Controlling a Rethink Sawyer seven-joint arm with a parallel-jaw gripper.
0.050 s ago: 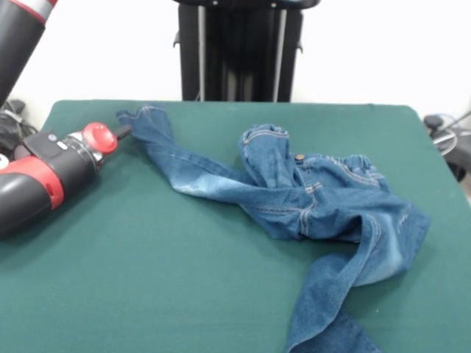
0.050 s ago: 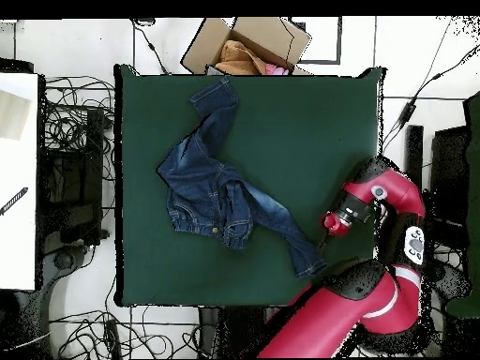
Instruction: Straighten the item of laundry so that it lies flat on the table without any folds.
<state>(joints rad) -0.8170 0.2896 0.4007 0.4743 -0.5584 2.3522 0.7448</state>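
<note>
one pair of jeans (image 1: 309,198) lies crumpled on the one green worktop (image 1: 147,279). its waist, with one metal button (image 1: 299,157) showing, is bunched and folded over near the middle, toward the right in the front view. two legs spread from it: one runs up and left to a cuff (image 1: 143,118) near the far left corner, the other bends down past the near edge of the front view. faded lighter patches show on both legs. seen from overhead the jeans (image 2: 211,192) sit left of the worktop's centre, one leg reaching the top edge and the other slanting down toward the arm.

one red and black arm (image 1: 37,184) lies low over the left side in the front view. its end effector (image 1: 125,132) is just beside the upper-left cuff, perhaps touching it; i cannot tell whether it is wide, narrow or holding the cloth. a round red part (image 1: 99,137) sits just behind it.

overhead, one open cardboard box (image 2: 246,45) stands beyond the worktop's top edge, and cables (image 2: 70,122) lie on the floor to the left.
</note>
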